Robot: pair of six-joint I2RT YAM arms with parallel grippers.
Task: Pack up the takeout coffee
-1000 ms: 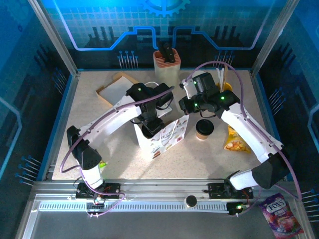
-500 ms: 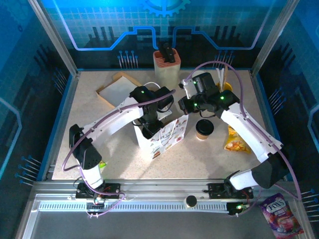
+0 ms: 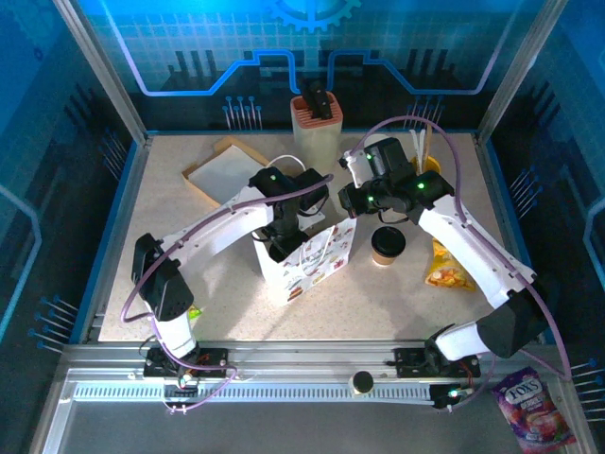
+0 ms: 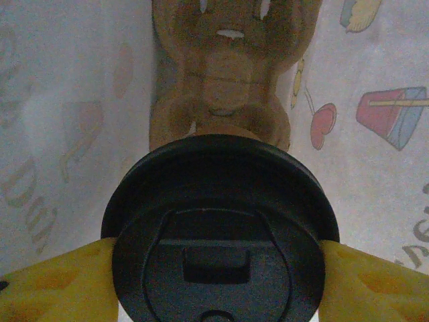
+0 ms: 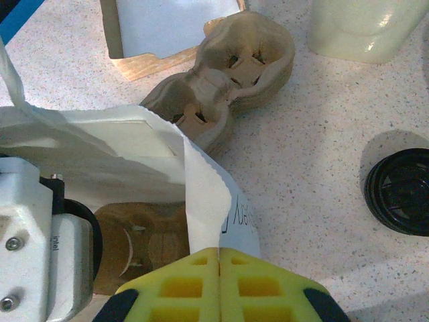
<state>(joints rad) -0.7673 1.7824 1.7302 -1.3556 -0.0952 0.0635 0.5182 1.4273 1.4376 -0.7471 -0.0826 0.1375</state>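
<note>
A takeout coffee with a black lid [image 4: 218,228] hangs inside the white printed paper bag [image 3: 312,263], with my left gripper [image 4: 218,275] shut on it; yellow fingers [image 4: 53,285] press both sides of the lid. Below it, a brown pulp cup carrier [image 4: 224,74] lies on the bag's floor. My left gripper [image 3: 284,238] reaches down through the bag's mouth. My right gripper [image 5: 220,258] is shut on the bag's upper edge [image 5: 201,194], at the bag's right corner [image 3: 348,216]. A second takeout coffee [image 3: 388,244] stands on the table right of the bag.
A spare pulp carrier [image 5: 221,74] and a flat cardboard tray [image 3: 222,170] lie behind the bag. A cream container [image 3: 315,118] stands at the back. The second coffee's black lid sits near my right gripper. A yellow snack bag [image 3: 446,270] lies to the right.
My left arm has moved slightly down into the bag's mouth. The right arm and the bag's edge have stayed still.
</note>
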